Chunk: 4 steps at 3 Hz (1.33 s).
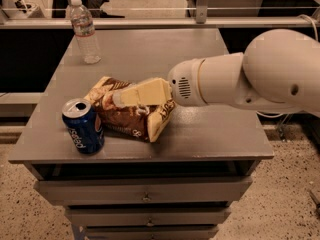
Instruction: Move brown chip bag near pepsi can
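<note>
One brown chip bag [131, 115] just at 3 o'clock of one pepsi can [83, 126]; one gripper [125, 96] atop it, grasp untellable; one water bottle [84, 31] at 12 o'clock.

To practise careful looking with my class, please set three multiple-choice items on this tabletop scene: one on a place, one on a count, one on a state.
1. Where on the table does the water bottle stand?
A. far left corner, as the picture shows it
B. near right corner
C. centre

2. How many soda cans are on the table?
A. none
B. one
C. three

3. How is the pepsi can placed?
A. lying on its side
B. upright
C. upside down

Key:
1 A: the bottle stands at the rear left, well away from the can.
2 B: only the pepsi can is there, right beside the brown chip bag, with the gripper over that bag.
3 B: its silver top faces up.
</note>
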Each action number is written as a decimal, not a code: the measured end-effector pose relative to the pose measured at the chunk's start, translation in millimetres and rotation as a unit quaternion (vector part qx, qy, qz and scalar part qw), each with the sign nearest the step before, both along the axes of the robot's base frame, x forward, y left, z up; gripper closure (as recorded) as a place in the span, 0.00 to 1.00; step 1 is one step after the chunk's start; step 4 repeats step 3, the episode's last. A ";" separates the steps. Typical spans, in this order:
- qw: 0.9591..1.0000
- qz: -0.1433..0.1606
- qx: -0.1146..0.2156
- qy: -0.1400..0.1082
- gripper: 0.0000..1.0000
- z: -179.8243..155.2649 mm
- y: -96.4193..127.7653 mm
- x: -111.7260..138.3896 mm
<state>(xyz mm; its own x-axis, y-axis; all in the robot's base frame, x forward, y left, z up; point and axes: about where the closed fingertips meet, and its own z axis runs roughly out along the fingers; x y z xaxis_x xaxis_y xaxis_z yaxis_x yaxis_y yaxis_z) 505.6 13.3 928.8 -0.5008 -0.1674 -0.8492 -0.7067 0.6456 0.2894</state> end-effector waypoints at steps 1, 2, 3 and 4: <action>0.998 -0.007 -0.041 -0.049 0.00 21.4 -47.8 22.4; 0.989 -0.032 -0.071 -0.122 0.00 55.3 -109.1 56.0; 0.974 -0.077 -0.093 -0.192 0.00 93.5 -155.3 80.7; 0.974 -0.077 -0.093 -0.192 0.00 93.5 -155.3 80.7</action>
